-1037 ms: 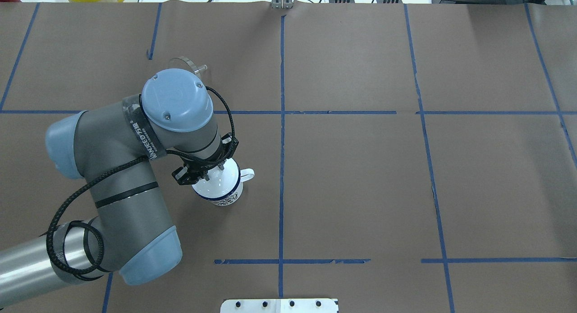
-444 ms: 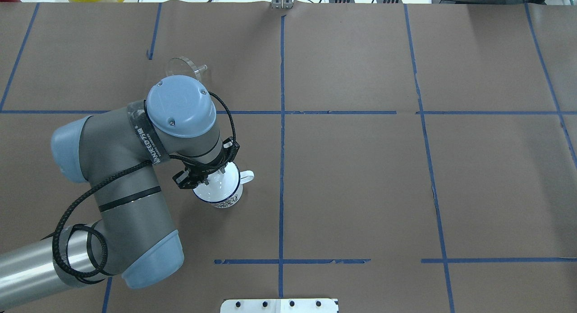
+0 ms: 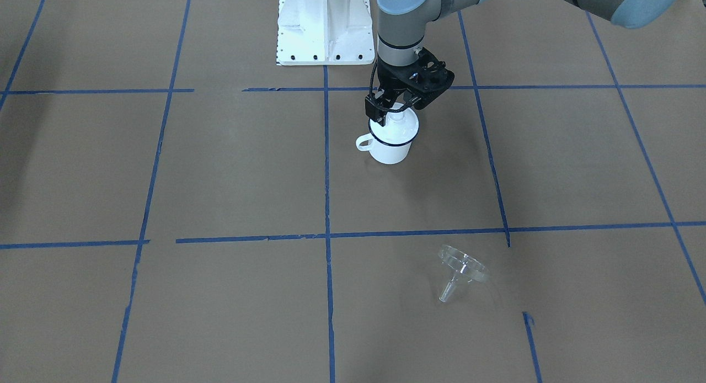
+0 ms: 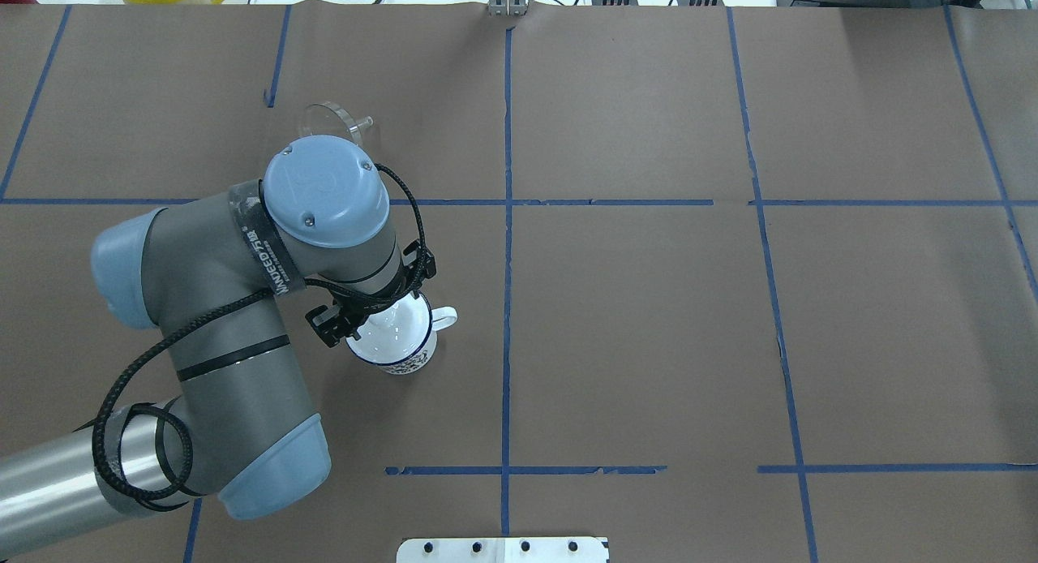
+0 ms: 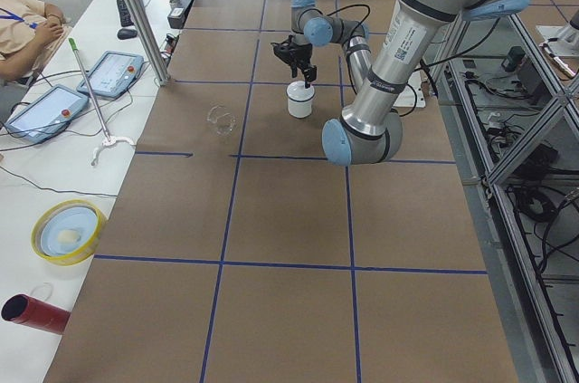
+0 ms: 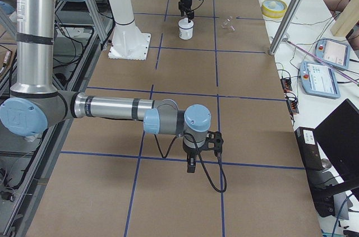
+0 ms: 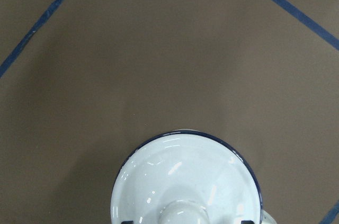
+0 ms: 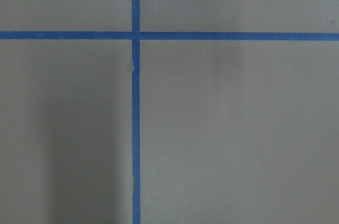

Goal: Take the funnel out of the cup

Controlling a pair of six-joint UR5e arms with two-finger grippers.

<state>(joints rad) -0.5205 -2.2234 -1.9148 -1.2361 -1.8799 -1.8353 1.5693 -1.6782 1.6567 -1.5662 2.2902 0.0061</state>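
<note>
Clear plastic, the small wide-coned funnel (image 3: 462,266) is lying tipped on the brown paper-covered worktop (image 3: 220,168), its short spout pointing sideways. It is resting well apart from the white enamel cup with the dark blue rim (image 3: 390,148), so by the look of things it is out of the cup and the removal itself seems done.

The cup is standing upright with its loop handle sticking out to one side. It is wearing a white round knobbed lid (image 7: 185,179) that is filling its mouth.

The left hand (image 3: 394,108) is hanging straight down over that lid. In its wrist view the dark fingertips (image 7: 125,221) are showing far apart on either side of the knob, so it is spread and gripping nothing. Probably it is lining up on the knob or letting it go.

The right hand (image 6: 190,164) is idling low over bare paper, far from the cup. It is spread.
</note>
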